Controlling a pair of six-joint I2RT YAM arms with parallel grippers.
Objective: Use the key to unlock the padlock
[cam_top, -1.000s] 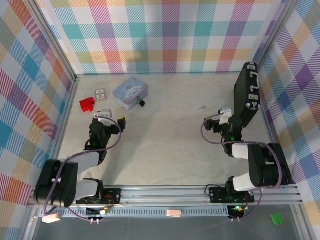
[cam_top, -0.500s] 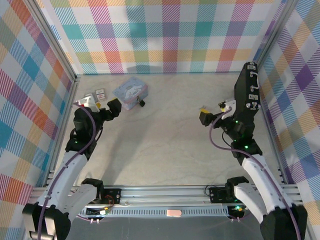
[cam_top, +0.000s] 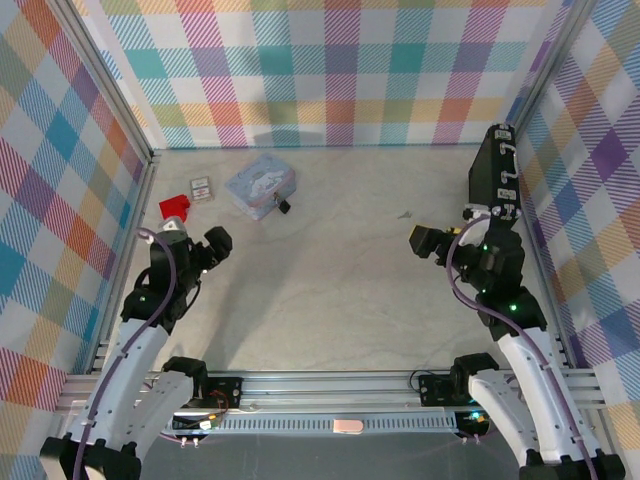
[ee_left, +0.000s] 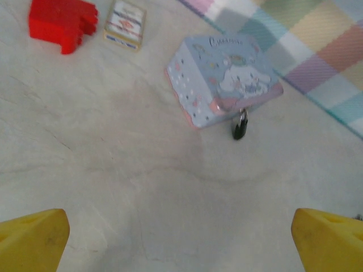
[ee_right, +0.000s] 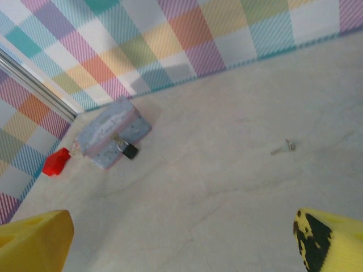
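With the left end effector (ee_left: pixel 181 239) and right end effector (ee_right: pixel 182 238) spread wide and empty, the key (ee_right: pixel 283 148), laid flat on the surface (ee_right: pixel 227 209) well apart from the padlock (ee_left: pixel 240 126) touching the tin (ee_left: pixel 227 79), could be skidded away, not pinched.

Bright even light, soft wrist-view blur
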